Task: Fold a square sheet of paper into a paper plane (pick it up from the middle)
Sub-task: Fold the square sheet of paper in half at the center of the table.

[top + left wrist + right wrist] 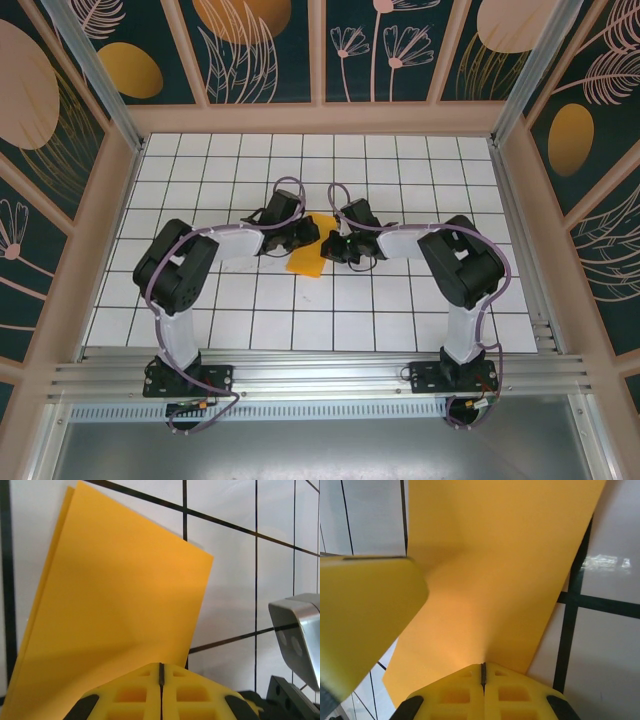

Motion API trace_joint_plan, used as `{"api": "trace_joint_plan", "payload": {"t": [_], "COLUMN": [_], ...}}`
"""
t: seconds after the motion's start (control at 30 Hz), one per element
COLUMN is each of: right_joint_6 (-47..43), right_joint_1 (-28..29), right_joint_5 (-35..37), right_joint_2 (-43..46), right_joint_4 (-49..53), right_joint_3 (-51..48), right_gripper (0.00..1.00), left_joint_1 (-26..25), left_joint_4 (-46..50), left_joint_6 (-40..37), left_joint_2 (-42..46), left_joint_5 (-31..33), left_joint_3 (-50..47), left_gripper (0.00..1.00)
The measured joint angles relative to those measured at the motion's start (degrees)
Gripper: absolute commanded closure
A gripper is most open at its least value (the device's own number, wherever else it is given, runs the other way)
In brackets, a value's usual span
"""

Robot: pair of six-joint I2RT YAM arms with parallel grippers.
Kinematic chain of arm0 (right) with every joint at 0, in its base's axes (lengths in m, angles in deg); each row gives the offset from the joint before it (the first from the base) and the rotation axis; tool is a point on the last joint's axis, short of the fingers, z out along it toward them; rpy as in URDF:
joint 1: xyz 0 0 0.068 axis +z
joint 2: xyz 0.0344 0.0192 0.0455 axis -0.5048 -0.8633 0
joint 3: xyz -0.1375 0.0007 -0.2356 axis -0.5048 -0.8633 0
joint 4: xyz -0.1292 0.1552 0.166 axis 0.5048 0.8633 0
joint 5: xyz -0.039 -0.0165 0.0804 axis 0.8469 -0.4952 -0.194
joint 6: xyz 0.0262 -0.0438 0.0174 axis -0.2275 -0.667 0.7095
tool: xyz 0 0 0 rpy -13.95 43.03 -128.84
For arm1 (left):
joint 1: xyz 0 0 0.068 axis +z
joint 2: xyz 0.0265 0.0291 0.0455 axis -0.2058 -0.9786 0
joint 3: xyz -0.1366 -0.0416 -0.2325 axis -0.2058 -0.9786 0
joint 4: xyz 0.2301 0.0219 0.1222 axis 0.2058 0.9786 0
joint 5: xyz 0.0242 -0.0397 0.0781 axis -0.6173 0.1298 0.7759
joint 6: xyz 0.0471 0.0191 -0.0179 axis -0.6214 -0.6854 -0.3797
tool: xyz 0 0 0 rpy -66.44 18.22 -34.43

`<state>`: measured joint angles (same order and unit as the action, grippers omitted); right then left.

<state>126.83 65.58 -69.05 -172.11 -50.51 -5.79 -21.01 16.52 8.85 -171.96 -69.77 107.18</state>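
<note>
Clamped on thin folded orange-yellow paper sheet from opposite sides with left pincer and right pincer, both pressed together, mid white gridded counter.

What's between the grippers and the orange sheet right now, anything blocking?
Nothing visible. The left gripper and the right gripper are both shut on the orange sheet. In each wrist view the paper runs straight into the closed jaws.
</note>
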Motion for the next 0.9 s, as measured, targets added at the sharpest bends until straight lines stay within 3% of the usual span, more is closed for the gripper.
{"api": "trace_joint_plan", "payload": {"t": [0.4, 0.9], "right_joint_6": [-0.02, 1.31], "right_joint_1": [0.17, 5.05], "right_joint_5": [-0.22, 0.52], "right_joint_2": [0.63, 1.33], "right_joint_4": [-1.01, -3.54], "right_joint_3": [-1.05, -3.04], "right_gripper": [0.97, 0.97], "left_joint_1": [0.0, 0.0], "left_joint_4": [1.31, 1.68], "left_joint_6": [-1.14, -1.09], "left_joint_2": [-4.66, -4.92], "left_joint_5": [-0.26, 0.33], "left_joint_3": [3.04, 3.43], "left_gripper": [0.94, 0.94]}}
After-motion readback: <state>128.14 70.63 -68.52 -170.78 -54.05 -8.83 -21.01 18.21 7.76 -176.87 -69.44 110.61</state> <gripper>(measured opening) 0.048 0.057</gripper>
